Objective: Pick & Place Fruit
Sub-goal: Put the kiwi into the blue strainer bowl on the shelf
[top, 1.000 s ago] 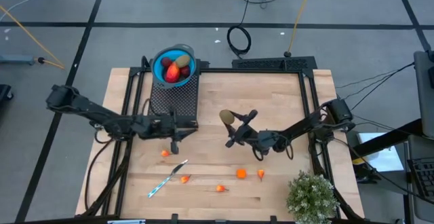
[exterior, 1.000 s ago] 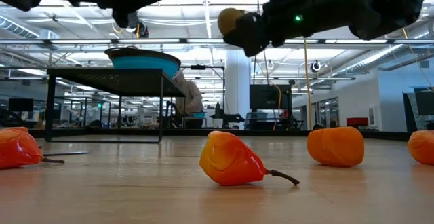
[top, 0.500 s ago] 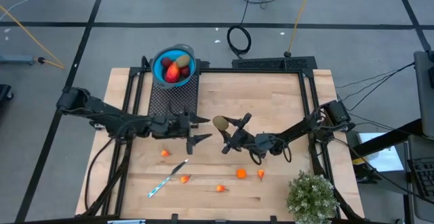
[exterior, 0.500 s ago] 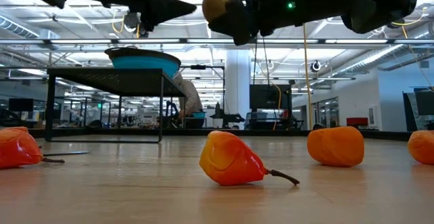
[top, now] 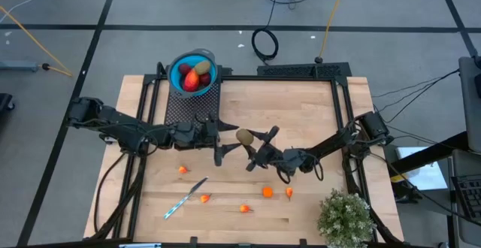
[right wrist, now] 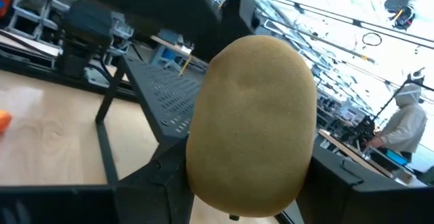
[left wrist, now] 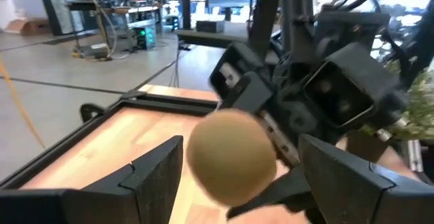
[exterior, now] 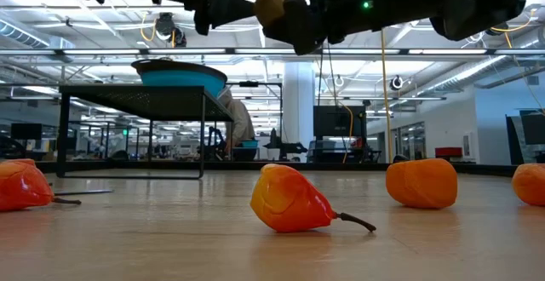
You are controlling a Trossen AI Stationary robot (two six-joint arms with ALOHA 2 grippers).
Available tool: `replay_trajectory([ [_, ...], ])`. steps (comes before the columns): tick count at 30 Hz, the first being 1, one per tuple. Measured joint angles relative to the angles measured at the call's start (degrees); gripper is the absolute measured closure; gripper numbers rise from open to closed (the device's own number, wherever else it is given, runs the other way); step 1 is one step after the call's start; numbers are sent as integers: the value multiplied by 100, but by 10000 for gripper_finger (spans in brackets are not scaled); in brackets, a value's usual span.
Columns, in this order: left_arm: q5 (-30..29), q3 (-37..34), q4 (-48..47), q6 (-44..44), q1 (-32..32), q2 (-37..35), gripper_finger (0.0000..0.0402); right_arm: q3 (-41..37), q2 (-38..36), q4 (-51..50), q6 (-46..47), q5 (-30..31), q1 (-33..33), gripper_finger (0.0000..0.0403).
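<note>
Above the middle of the worktop the right gripper holds an olive-brown fruit up in the air, its fingers clamped on it from the right. The left gripper faces it from nine o'clock with its fingers spread wide, one on each side of the fruit and not touching it (seen from the left wrist, the fruit sits in the gap between them). At about eleven o'clock a blue bowl sits on a black mesh stand, holding red and olive pieces. Small orange pieces lie on the wood toward six o'clock, near a thin silver-blue stick. A green plant stands at five o'clock.
</note>
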Motion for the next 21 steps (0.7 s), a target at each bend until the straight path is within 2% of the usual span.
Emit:
replay_trajectory([
  [9,44,12,-30,-152,74,67,112,46,0,55,13,-79,20,215],
  [15,502,18,171,-385,189,268,112,184,2,-31,-56,-209,20,217],
  [21,513,27,250,-271,212,286,112,208,0,-150,9,-203,22,214],
])
